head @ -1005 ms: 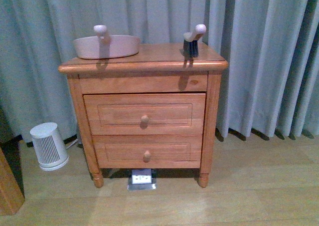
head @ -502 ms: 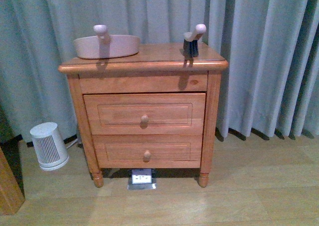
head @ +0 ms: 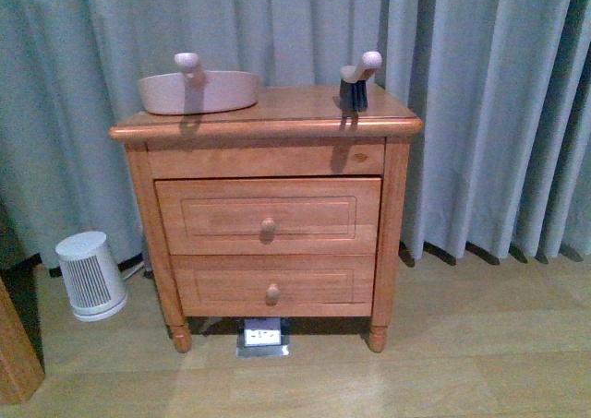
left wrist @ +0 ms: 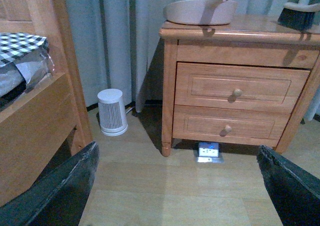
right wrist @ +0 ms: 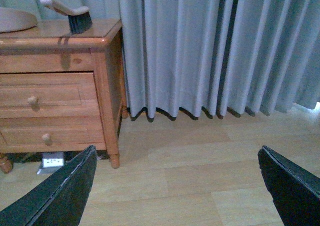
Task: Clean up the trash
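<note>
1. While nothing on the stand has moved, the front view itself has shifted since a second ago. The surface (head: 295,112), the pinkish dustpan (head: 199,92) and the brush (head: 355,84) all sit slightly lower in the frame than before.
2. The dustpan stays at the surface's left front with its handle up. The brush stays at the right front, bristles down, well apart from the dustpan.
3. The small white heater (head: 90,275) still stands on the floor (head: 462,344) to the left of the stand. The small white-and-blue box (head: 262,337) still lies under the lower drawer. The wooden edge in the lower left corner shows less than it did.
4. Neither arm shows in the front view.
5. The left end effector (left wrist: 176,148) is held low above the floor. It faces the stand's drawers, with the bed (left wrist: 35,121) and its checked pillow (left wrist: 20,44) alongside. Its dark fingers (left wrist: 70,186) are spread wide with nothing between them.
6. The right end effector (right wrist: 176,149) is also low. It faces the curtain (right wrist: 200,51) beside the stand's right leg. Its fingers (right wrist: 65,191) are likewise released and parted, gripping nothing.
7. Where the trash lies cannot be told from these views.
</note>
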Controlling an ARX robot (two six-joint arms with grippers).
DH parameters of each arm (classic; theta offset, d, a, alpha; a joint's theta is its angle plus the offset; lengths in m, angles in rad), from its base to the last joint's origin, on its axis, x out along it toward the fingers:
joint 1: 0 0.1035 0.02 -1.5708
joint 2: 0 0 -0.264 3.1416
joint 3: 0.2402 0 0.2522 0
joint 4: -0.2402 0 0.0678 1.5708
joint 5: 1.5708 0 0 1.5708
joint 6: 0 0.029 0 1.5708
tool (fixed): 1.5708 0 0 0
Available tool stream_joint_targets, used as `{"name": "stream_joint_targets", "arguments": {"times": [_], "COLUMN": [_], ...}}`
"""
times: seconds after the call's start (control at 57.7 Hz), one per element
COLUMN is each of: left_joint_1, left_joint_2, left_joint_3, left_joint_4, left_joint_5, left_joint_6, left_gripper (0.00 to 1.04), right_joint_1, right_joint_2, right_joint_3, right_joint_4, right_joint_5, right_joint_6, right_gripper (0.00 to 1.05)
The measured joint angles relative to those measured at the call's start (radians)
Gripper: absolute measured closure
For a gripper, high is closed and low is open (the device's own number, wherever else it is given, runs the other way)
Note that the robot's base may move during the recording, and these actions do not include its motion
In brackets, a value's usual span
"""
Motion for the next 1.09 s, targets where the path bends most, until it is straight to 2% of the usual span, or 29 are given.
{"name": "stream_joint_targets", "arguments": {"times": [1.091], "left_joint_1": [0.0], "left_joint_2": [-0.001], "left_joint_3": [0.0], "left_joint_4": [0.0], "left_joint_5": [0.0], "left_joint_6": [0.0], "left_gripper": [0.08], "right_joint_1": [0.0], "right_joint_2": [0.0], "right_joint_3": [0.0], "right_joint_4": [0.0], "right_joint_5": [0.0], "right_joint_6": [0.0], "right_gripper": [0.07]}}
